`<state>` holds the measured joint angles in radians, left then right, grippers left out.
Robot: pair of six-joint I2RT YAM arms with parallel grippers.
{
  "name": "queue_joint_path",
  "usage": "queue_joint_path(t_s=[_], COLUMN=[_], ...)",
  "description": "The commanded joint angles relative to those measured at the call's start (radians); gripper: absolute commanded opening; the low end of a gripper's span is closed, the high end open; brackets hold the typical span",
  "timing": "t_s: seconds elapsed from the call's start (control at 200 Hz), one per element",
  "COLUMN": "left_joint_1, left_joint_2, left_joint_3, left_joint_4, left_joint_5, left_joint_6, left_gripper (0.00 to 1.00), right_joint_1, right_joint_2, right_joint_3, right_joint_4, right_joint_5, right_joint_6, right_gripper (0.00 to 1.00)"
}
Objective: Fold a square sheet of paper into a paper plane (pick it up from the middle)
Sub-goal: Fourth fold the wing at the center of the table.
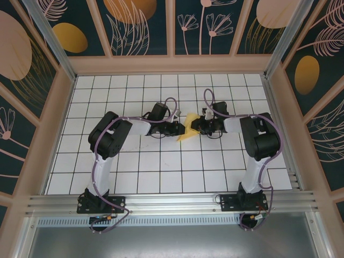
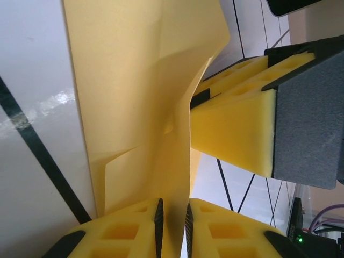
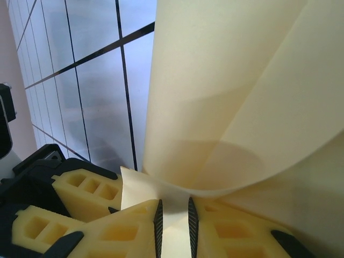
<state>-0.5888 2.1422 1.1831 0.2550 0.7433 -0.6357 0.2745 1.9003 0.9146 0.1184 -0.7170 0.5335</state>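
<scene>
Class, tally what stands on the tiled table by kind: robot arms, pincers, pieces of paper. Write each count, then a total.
Robot arms: 2, the left arm and the right arm
Pincers: 2, the left pincer and the right pincer
Pieces of paper: 1, the folded yellow paper
Total: 5

Matt yellow paper (image 2: 134,80), glossy white table tiles (image 1: 161,161).

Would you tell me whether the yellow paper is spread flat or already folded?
Folded: the yellow paper shows creases and overlapping layers, running between the left arm's fingers rather than lying spread.
</scene>
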Motion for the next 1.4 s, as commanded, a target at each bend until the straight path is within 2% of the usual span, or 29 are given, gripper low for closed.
queue_joint_path(t_s=[0.0, 0.27, 0.485, 0.711, 1.191, 1.396], left_joint_1=[0.004, 0.004, 0.011, 0.018, 0.022, 0.023], left_joint_2=[0.054, 0.042, 0.013, 0.015, 0.053, 0.063], left_joint_3=[0.023, -0.011, -0.097, -0.123, -0.100, -0.089], left_joint_4=[-0.029, 0.000, 0.141, 0.192, 0.078, 0.049], left_joint_5=[-0.101, -0.117, -0.112, -0.107, -0.153, -0.166], left_joint_6=[0.042, 0.010, -0.090, -0.154, -0.168, -0.173], left_gripper=[0.22, 0.08, 0.03, 0.01, 0.00, 0.00], right_joint_1=[-0.002, -0.013, -0.032, -0.034, -0.022, 0.001], right_joint_2=[-0.009, -0.019, -0.013, -0.010, -0.039, 0.006], right_joint_3=[-0.007, -0.041, -0.067, -0.065, 0.006, 0.055], right_joint_4=[-0.012, -0.018, -0.009, -0.018, 0.057, 0.061], right_joint_5=[0.005, 0.016, 0.012, 0.016, -0.114, -0.110], right_joint_6=[-0.008, -0.010, -0.006, -0.010, -0.003, 0.008], right_gripper=[0.24, 0.24, 0.24, 0.24, 0.21, 0.19])
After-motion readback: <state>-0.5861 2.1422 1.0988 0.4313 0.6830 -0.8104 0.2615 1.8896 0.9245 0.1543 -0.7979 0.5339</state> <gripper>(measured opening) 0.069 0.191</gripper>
